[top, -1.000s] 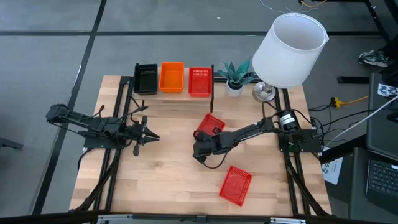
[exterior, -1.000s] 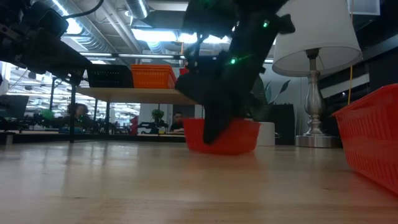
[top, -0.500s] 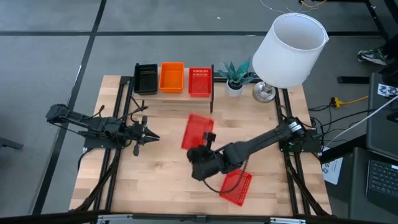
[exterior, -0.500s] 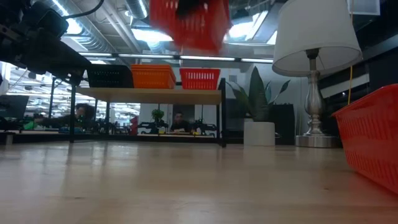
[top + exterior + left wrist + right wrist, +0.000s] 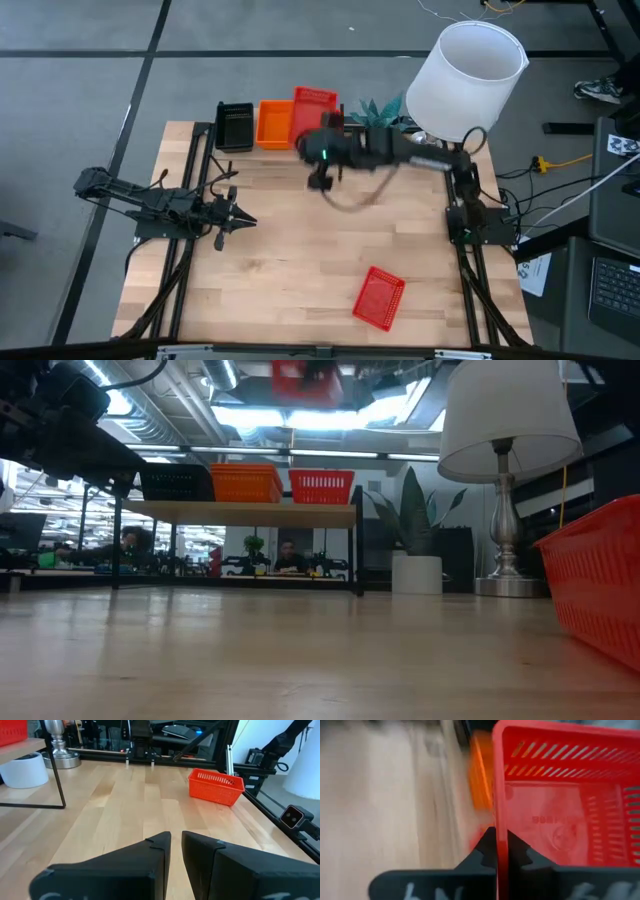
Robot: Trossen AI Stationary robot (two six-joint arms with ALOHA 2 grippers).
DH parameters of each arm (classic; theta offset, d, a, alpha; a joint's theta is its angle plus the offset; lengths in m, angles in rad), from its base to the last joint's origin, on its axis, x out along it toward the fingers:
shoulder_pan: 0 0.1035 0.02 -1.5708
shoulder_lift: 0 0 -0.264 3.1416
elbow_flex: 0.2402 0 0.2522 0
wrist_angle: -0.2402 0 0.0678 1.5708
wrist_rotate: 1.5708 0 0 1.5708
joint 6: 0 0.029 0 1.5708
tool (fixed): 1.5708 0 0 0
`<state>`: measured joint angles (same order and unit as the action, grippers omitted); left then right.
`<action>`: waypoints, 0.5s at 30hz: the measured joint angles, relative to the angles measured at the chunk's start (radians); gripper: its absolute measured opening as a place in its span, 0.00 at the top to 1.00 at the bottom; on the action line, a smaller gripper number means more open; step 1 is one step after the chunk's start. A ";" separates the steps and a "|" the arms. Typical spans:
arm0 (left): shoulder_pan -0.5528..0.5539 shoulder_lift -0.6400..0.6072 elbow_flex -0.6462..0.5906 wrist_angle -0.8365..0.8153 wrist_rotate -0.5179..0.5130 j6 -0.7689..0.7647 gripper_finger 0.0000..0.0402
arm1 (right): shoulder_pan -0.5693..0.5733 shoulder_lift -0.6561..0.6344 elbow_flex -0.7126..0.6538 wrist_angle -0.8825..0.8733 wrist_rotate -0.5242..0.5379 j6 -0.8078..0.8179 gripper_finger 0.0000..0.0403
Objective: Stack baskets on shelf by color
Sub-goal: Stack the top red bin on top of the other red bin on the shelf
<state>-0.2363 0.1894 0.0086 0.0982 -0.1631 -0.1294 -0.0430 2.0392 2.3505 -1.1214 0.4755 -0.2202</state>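
Right gripper [image 5: 322, 150]: pinched on the rim of a red basket [image 5: 312, 100], carried in the air above the shelf [image 5: 250, 512]; the wrist view shows the wall clamped between both fingers [image 5: 485, 850].
Shelf contents: black basket [image 5: 234, 127], orange basket [image 5: 275, 124], another red basket [image 5: 322, 487] side by side.
Loose basket [image 5: 379, 297]: red, on the table [image 5: 290, 270] near its front edge.
Left gripper [image 5: 243, 221]: fingers nearly together with a thin gap, holding nothing, over the table's left side.

Even bright overhead light, ceiling fixtures [image 5: 300, 415] glaring, right wrist view motion-blurred, right arm [image 5: 400, 150] smeared
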 joint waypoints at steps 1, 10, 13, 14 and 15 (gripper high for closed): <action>0.000 0.000 0.000 0.000 0.000 0.001 0.90 | -0.039 0.000 0.000 -0.067 -0.034 0.035 1.00; 0.000 0.000 0.000 -0.010 0.000 0.006 0.90 | -0.143 0.010 -0.002 -0.174 -0.200 0.021 1.00; 0.000 0.000 0.000 -0.010 0.000 0.006 0.90 | -0.152 0.017 -0.012 -0.169 -0.272 -0.021 1.00; 0.000 0.000 0.000 -0.010 0.000 0.005 0.90 | -0.160 0.020 -0.020 -0.176 -0.268 -0.023 1.00; 0.000 0.000 0.000 -0.010 0.000 0.005 0.90 | -0.171 0.022 -0.032 -0.178 -0.269 -0.023 1.00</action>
<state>-0.2359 0.1894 0.0086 0.0887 -0.1633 -0.1240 -0.2136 2.0613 2.3182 -1.2995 0.2069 -0.2434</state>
